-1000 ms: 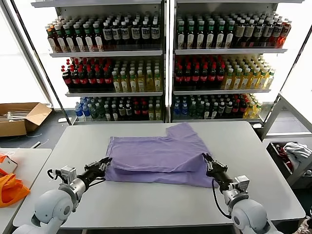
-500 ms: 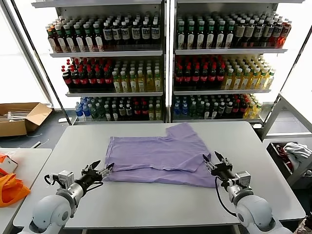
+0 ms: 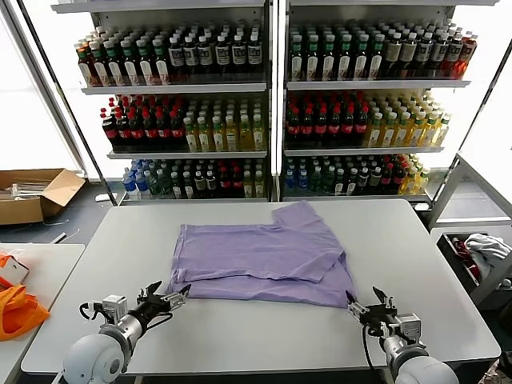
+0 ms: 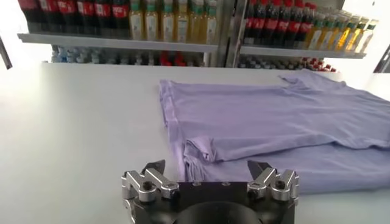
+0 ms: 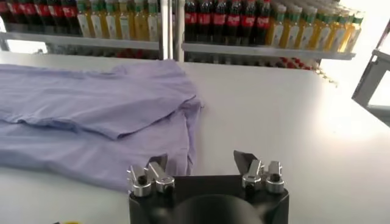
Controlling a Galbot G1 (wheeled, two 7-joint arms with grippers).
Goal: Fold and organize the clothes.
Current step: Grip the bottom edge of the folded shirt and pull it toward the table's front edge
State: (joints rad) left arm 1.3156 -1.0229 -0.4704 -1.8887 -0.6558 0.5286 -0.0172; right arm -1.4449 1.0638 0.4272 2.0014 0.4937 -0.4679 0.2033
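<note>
two claws sit low over the near edge of the tabletop [image 3: 240, 336], both empty and both clear of the clothes [image 3: 260, 260]. the left claw [image 3: 168, 296] has its fingers spread wide apart, as its wrist view shows, with the near left corner of the lavender fabric just ahead of it and a little toward the other arm. the right claw [image 3: 370, 304] also shows a clear gap between its fingers and nothing in them; the near right corner of the fabric lies just ahead of it, toward the left arm.

by my reading, a fold is laid down: the shirt lies in two layers, an upper flap doubled over a lower one whose edge peeks out along the side nearest the claws. the step in hand looks like a pause between folds, with both claws let go and apart from the cloth. the next move likely calls for each claw to reach forward again, pinch a corner or edge of the thin, limp fabric, and carry it across for another fold; catching both layers cleanly would be the tricky part.

the folded shirt's long axis runs across the tabletop, from one claw's side to the other's. a sleeve [image 3: 300, 214] sticks out on the far side, pointing away from the claws toward the bottle shelves [image 3: 272, 88]
</note>
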